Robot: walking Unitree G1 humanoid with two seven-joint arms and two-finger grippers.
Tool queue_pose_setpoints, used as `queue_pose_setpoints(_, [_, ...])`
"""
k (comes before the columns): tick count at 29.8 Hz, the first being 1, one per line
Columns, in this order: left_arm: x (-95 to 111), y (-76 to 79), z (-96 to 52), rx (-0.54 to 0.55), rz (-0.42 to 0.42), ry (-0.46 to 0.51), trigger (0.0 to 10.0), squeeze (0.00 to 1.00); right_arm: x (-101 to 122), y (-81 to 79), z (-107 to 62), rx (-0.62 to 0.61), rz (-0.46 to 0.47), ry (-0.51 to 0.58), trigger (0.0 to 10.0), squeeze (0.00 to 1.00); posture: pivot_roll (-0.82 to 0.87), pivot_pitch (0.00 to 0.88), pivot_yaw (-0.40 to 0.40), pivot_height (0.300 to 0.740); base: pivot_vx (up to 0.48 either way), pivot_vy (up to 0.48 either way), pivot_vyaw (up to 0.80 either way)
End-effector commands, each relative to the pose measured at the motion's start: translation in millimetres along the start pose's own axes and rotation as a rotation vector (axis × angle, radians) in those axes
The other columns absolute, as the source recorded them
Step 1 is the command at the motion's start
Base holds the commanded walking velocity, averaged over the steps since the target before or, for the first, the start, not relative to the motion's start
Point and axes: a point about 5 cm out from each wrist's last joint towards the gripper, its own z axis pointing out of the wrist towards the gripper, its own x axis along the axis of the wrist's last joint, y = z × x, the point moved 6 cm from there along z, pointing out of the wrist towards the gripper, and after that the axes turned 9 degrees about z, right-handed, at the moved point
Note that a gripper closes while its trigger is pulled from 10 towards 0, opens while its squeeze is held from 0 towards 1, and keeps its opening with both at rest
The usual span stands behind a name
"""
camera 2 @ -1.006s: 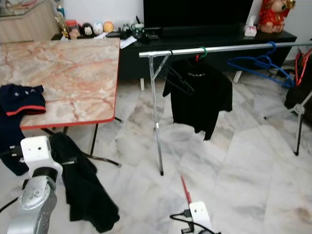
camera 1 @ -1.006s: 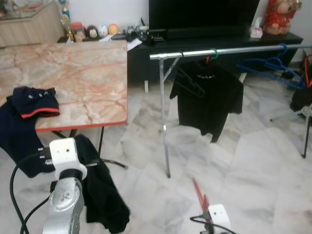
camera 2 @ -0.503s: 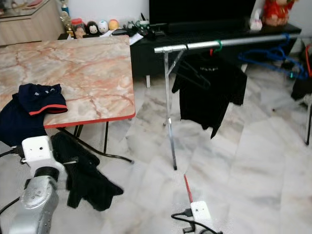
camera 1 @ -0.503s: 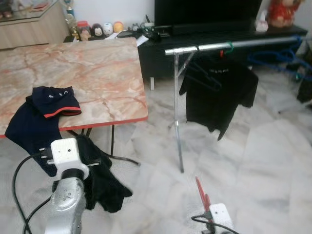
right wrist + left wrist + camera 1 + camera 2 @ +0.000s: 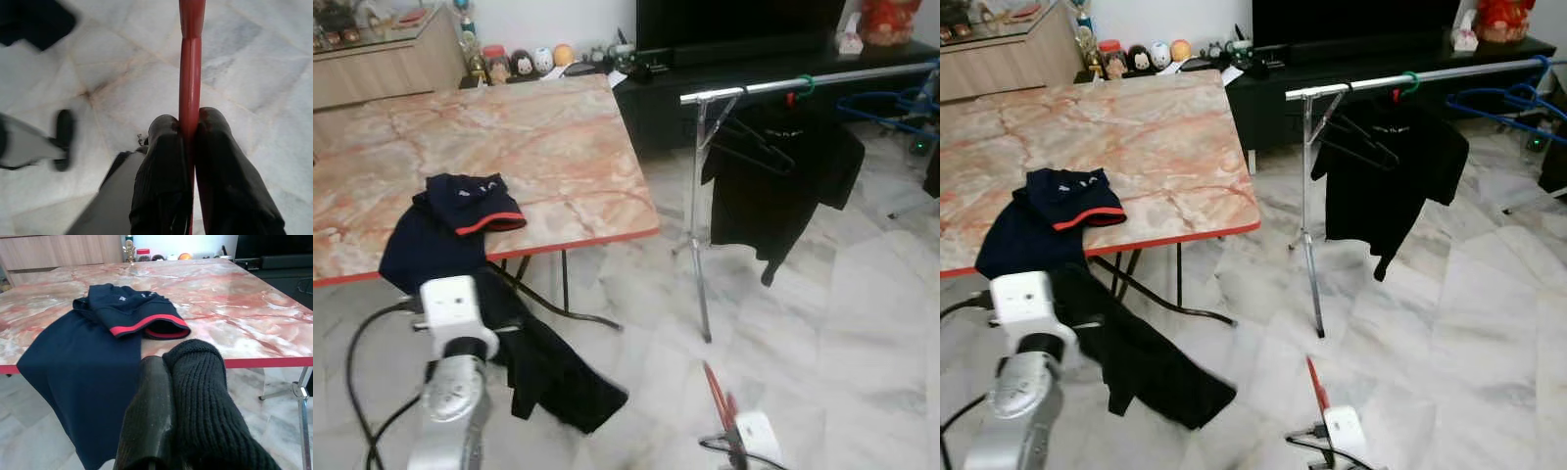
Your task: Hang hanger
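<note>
The right gripper point(image 5: 188, 142) has its jaws closed on the shaft of a red hanger point(image 5: 190, 58), which points forward, low over the marble floor point(image 5: 862, 323). The left gripper point(image 5: 171, 396) has its jaws closed on a black garment point(image 5: 548, 362) that hangs down beside the marble-topped bench point(image 5: 509, 137). A navy polo shirt with red trim point(image 5: 460, 211) lies on the bench's near edge and drapes over it. Ahead stands a metal clothes rail point(image 5: 803, 83); a black T-shirt point(image 5: 783, 186) hangs from it on a green-hooked hanger, an empty black hanger point(image 5: 749, 147) beside it, blue hangers point(image 5: 891, 98) farther along.
</note>
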Motion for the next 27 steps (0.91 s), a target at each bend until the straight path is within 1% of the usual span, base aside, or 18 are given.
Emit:
queue_pose_setpoints(1, [11, -10.2, 1.1, 0.028, 0.026, 0.042, 10.0, 0.00, 10, -10.1, 1.8, 0.024, -0.013, 0.026, 10.0, 0.00, 0.01, 0.000, 0.025, 0.740, 0.000, 0.244, 0.00])
queue_pose_setpoints(6, [12, -7.9, 0.3, 0.017, 0.038, 0.052, 10.0, 0.00, 9, -10.0, 1.7, 0.025, -0.019, 0.024, 10.0, 0.00, 0.01, 0.000, 0.026, 0.740, 0.000, 0.000, 0.00])
queue_pose_setpoints(8, [16, -2.6, -0.5, -0.003, 0.025, 0.069, 10.0, 0.00, 9, -10.3, 1.7, 0.026, -0.022, 0.024, 10.0, 0.00, 0.01, 0.000, 0.026, 0.740, 0.000, 0.000, 0.00])
queue_pose_setpoints(11, [18, -0.9, -1.3, -0.006, 0.014, 0.079, 10.0, 0.00, 9, -10.6, 1.6, 0.028, -0.023, 0.023, 10.0, 0.00, 0.01, 0.000, 0.027, 0.740, 0.000, 0.000, 0.00])
queue_pose_setpoints(14, [22, 0.1, -2.1, -0.014, 0.008, 0.095, 10.0, 0.00, 8, -11.4, 1.6, 0.032, -0.032, 0.021, 10.0, 0.00, 0.01, 0.000, 0.028, 0.740, 0.000, 0.000, 0.00])
queue_pose_setpoints(24, [23, 2.8, -2.6, -0.030, 0.003, 0.097, 10.0, 0.00, 8, -12.4, 1.7, 0.034, -0.032, 0.021, 10.0, 0.00, 0.01, 0.000, 0.028, 0.740, 0.000, 0.000, 0.00])
queue_pose_setpoints(27, [24, 3.4, -2.7, -0.033, 0.023, 0.099, 10.0, 0.00, 11, -13.2, 1.6, 0.038, -0.073, 0.036, 10.0, 0.00, 0.01, 0.000, 0.025, 0.740, 0.000, 0.000, 0.28])
